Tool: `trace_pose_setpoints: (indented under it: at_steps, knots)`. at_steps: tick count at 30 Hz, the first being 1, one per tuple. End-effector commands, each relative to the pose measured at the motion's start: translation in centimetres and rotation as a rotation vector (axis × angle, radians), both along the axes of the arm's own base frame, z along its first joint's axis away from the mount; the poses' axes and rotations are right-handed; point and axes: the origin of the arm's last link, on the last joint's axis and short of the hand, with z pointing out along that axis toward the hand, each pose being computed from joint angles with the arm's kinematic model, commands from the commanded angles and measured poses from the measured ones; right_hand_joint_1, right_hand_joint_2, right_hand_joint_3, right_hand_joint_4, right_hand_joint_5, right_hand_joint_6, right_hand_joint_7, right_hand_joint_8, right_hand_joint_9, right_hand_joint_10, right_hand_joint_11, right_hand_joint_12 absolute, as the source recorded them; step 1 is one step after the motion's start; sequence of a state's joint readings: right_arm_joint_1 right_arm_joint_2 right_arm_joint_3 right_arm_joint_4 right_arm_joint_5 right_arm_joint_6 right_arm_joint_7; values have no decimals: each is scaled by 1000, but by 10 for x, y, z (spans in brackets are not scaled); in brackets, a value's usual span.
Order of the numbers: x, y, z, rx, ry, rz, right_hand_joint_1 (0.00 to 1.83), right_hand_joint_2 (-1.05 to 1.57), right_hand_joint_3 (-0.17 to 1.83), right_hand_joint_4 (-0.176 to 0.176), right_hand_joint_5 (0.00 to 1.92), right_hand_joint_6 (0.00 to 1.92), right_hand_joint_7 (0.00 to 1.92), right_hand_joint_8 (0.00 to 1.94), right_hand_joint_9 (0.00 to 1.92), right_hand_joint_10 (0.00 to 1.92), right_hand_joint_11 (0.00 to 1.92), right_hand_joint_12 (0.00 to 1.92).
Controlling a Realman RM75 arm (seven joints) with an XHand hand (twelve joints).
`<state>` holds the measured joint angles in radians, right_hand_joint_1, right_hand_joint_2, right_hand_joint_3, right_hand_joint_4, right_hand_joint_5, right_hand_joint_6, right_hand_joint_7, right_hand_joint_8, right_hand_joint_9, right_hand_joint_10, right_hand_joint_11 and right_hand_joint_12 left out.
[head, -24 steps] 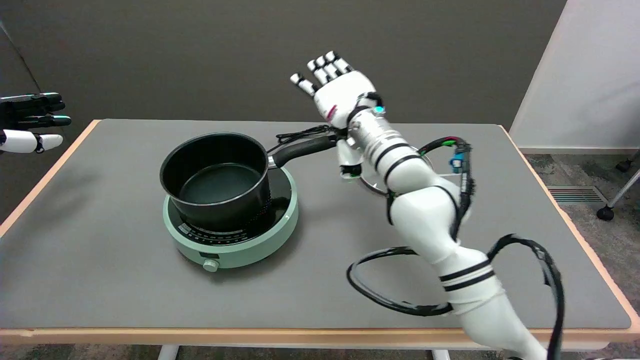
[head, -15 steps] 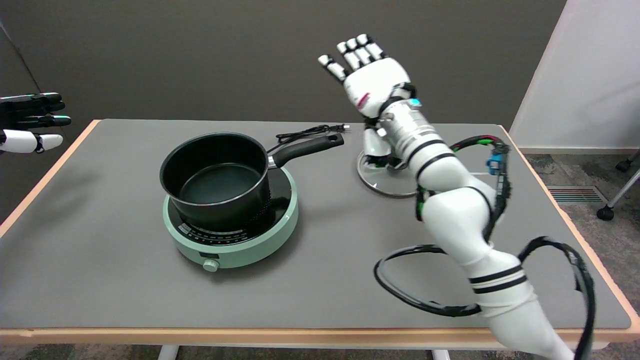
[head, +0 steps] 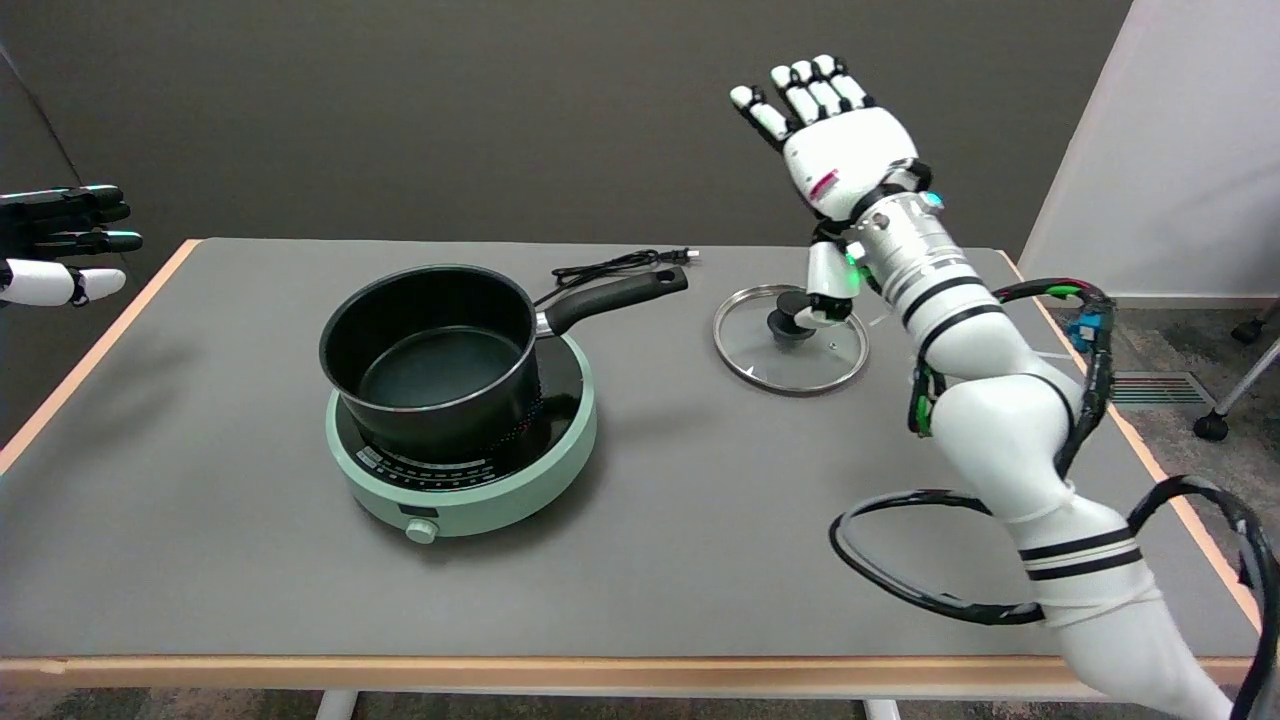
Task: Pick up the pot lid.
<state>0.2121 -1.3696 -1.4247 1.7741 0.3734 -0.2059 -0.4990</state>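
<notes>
- Right hand (head: 835, 145): raised above the table's far right area, fingers (head: 800, 95) extended and slightly apart, pointing up and away; it holds nothing. The thumb hangs downward.
- Pot lid (head: 790, 338): glass with a metal rim, lying flat on the table (head: 200, 560), below the fingers. Its black knob (head: 787, 322) sits just beside the thumb tip; contact cannot be confirmed.
- Pot (head: 435, 355): black, long-handled, uncovered, standing on a green cooker (head: 465, 480) well to the left of the fingers.
- Power cord (head: 620, 265): lies behind the pot handle.
- Markings: the cooker's panel print and a red mark on the hand are too small to read.
</notes>
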Motion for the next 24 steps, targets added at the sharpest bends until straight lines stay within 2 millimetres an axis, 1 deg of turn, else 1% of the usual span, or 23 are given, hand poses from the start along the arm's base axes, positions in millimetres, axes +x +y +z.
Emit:
trace_pose_setpoints:
  at_steps: [1,8,13,17,22,24]
  knots:
    - [-2,4,72,-68,-182,94,1150,-1000,1544,176,6,6,6,6,6,6,6,6]
    - [1,-1,83,-66,-210,100,1168,-926,1512,176,7,7,7,7,7,7,7,7]
    - [-1,-4,85,-73,-211,97,1168,-919,1513,176,7,7,7,7,7,7,7,7]
    - [1,-6,85,-70,-218,102,1159,-907,1525,176,6,6,6,6,6,6,6,6]
    - [-1,-14,86,-43,-327,113,1146,-892,1518,176,6,6,6,6,6,6,6,6]
    - [1,-16,87,-43,-333,128,1147,-875,1502,176,5,5,5,5,5,5,5,5]
